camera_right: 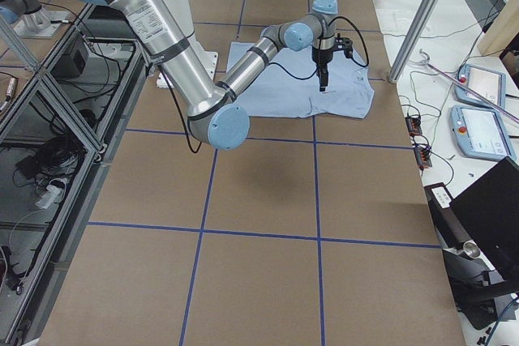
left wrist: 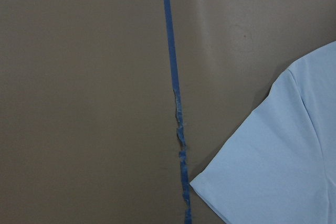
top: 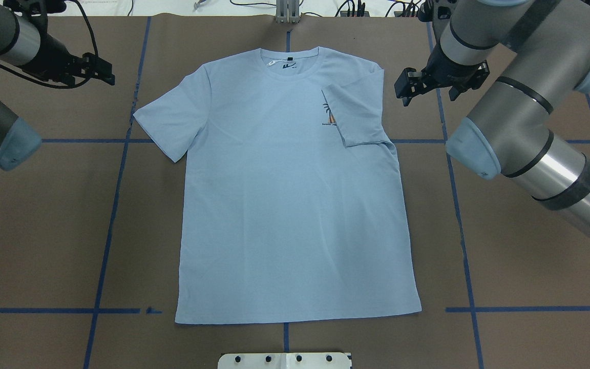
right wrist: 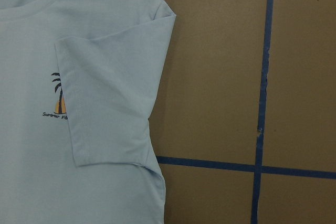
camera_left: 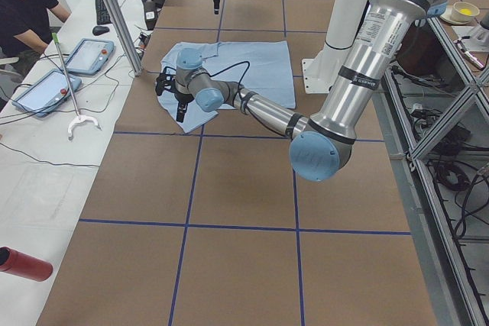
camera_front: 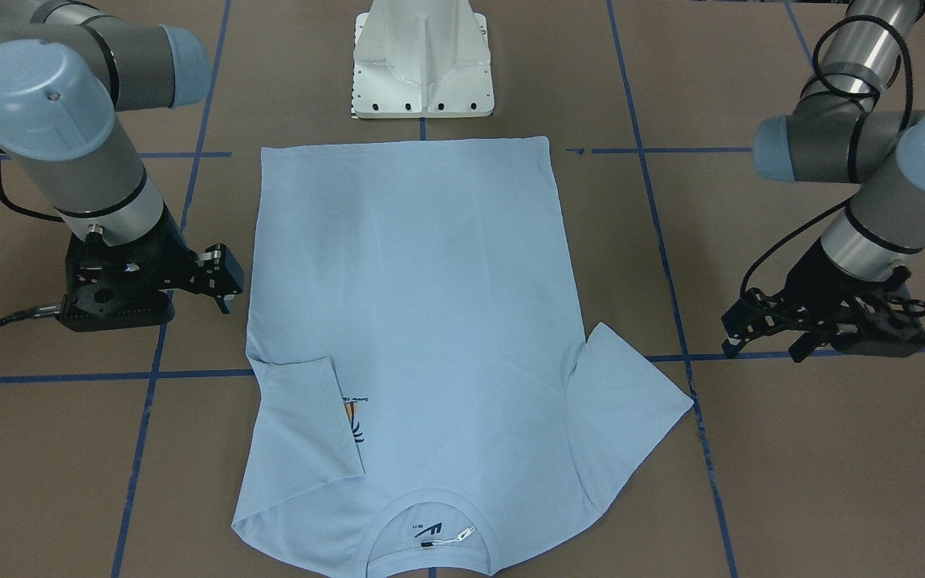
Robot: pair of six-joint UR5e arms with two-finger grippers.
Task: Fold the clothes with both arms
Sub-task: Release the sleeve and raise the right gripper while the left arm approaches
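I see the pale light-blue soft T-shirt (top: pixel 285 205) lying flat, front up, in the middle of the brown paper-covered table (top: pixel 505 246). Its round ribbed collar (top: pixel 290 56) is on the side far from the robot. The cloth looks thin and smooth with almost no wrinkles, so I think it will bend easily along a straight line.

The short sleeve on the robot's right side (top: pixel 359 115) is folded in over the chest. It hides part of the little orange-and-dark palm-tree print (right wrist: pixel 59 98). The other short sleeve (top: pixel 172 120) sticks out flat.

The black two-finger right gripper (top: pixel 428 92) hangs just beside the folded sleeve, fingers apart, holding nothing. The black two-finger left gripper (top: pixel 109 72) hangs a bit out from the flat sleeve, near a blue tape line (left wrist: pixel 170 51). Its fingers are apart and empty too. I think it is moving there because that sleeve is the next one to fold in. The tape looks rough and torn in one spot.
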